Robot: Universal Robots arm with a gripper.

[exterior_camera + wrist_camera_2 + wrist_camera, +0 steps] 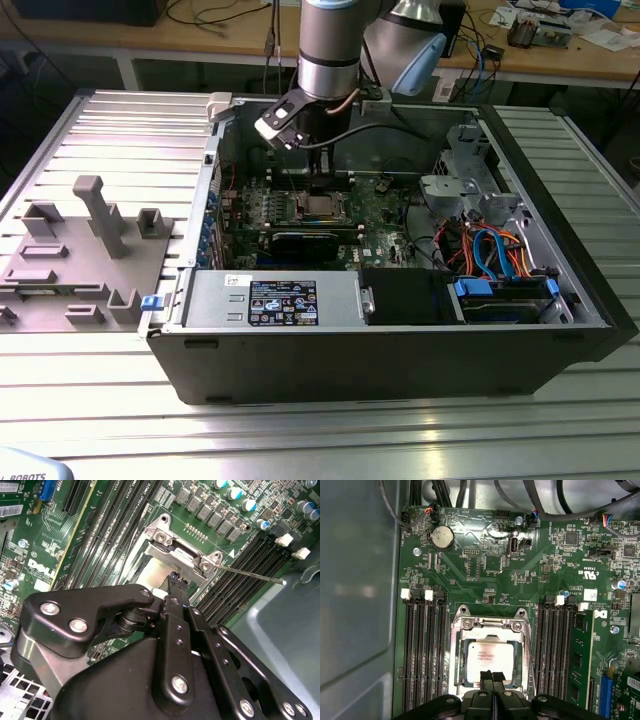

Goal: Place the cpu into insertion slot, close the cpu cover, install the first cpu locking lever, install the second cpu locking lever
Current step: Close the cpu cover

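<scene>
The cpu, a square chip with a dull silver top, lies in the insertion slot on the green motherboard. The cpu cover, a silvery frame, lies flat around it. In the exterior view the cpu sits right under the arm. My gripper hangs just above the chip's near edge, its black fingers pressed together with nothing between them. In the second wrist view the fingertips hover at the socket's silver hinge. A thin metal locking lever sticks out sideways from the socket corner.
Long black memory slots flank the socket on both sides. The open computer case walls in the board. A black card and bundled cables lie nearby. A grey fixture stands outside the case.
</scene>
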